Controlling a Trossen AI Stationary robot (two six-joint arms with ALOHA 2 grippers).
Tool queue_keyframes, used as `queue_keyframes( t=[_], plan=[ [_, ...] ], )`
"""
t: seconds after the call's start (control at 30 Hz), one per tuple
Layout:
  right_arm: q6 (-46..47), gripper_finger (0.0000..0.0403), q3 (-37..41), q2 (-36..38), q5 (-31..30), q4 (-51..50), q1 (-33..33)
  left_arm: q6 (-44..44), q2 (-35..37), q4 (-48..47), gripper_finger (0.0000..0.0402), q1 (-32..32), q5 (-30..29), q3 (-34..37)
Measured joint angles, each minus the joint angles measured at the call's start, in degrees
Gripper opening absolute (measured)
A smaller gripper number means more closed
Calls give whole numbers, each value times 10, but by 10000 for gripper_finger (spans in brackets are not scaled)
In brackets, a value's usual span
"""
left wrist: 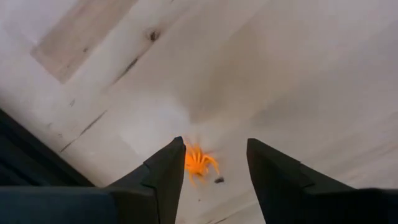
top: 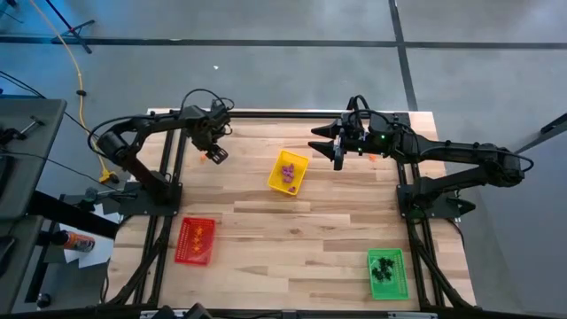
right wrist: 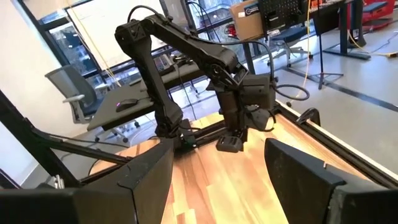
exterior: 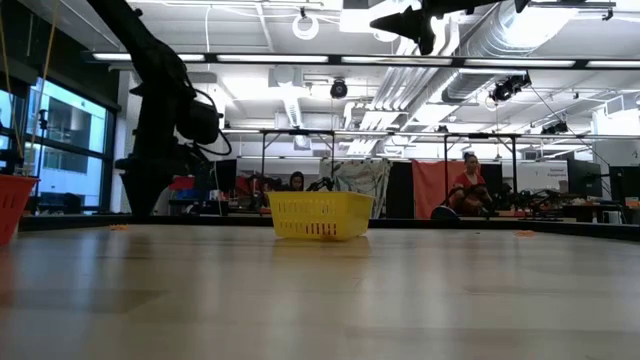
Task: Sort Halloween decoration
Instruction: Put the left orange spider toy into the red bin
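Left gripper (left wrist: 214, 180) hangs low over the table's far-left edge, fingers apart around an orange spider trinket (left wrist: 198, 163) lying on the wood, apparently lined up to pinch it, while the open right gripper (top: 337, 144) waits raised beside the yellow tray (top: 299, 162).

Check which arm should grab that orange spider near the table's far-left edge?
Left, probably. The left gripper already hangs right over the orange spider, fingers open, spider between them on the table. The right gripper is open too but raised, across the table beyond the yellow tray.
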State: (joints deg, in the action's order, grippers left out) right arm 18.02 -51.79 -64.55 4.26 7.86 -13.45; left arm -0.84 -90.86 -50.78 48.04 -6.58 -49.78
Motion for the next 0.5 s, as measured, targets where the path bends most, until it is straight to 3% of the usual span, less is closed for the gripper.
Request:
queue_keyframes(
  t=[0.5],
  plan=[
    [15, 248, 0, 0, -4, -4, 0, -14, -65, -16, 145, 5, -28, -4]
  ],
)
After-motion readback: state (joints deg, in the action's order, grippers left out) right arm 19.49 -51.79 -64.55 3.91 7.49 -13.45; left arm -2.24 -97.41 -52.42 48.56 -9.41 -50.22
